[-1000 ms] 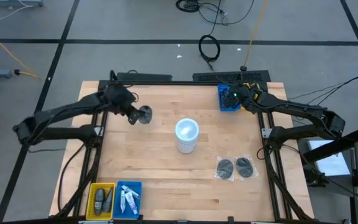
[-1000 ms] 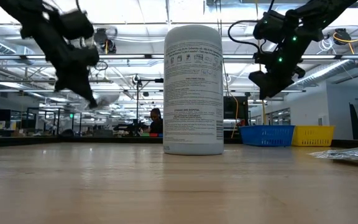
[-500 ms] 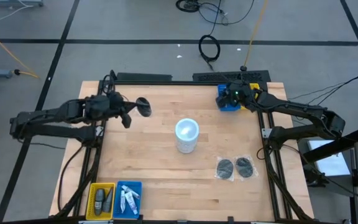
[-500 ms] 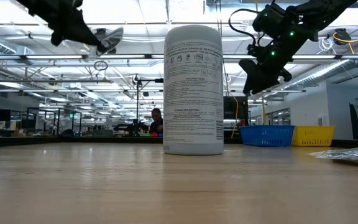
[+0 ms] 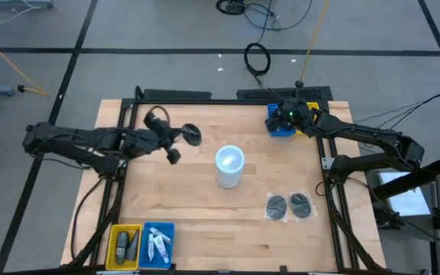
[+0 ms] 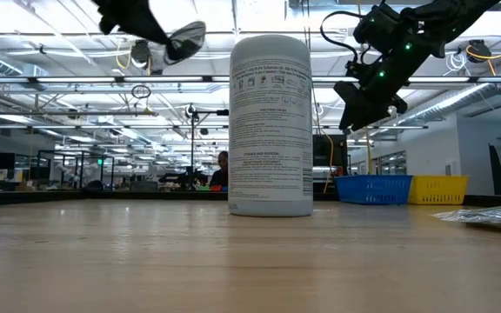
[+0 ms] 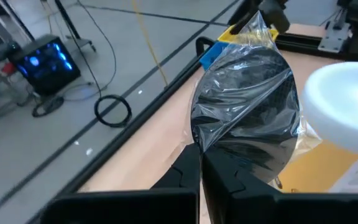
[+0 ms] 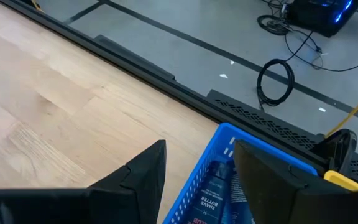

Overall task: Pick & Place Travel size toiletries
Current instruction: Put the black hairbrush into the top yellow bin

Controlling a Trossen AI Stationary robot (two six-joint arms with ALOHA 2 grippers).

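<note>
The left gripper [image 7: 199, 163] is clamped shut on the edge of a bagged dark disc [image 5: 192, 134], held clear above the table [image 5: 197, 214] just beside the white cylinder [image 5: 229, 166]. The right gripper [image 5: 285, 118] hovers with fingers spread and empty over the far blue tray [image 8: 199, 186], which holds a small bottle. That tray lies well apart across the cylinder, which the left arm must clear; two more bagged discs [image 5: 289, 205] lie nearer the right arm.
</note>
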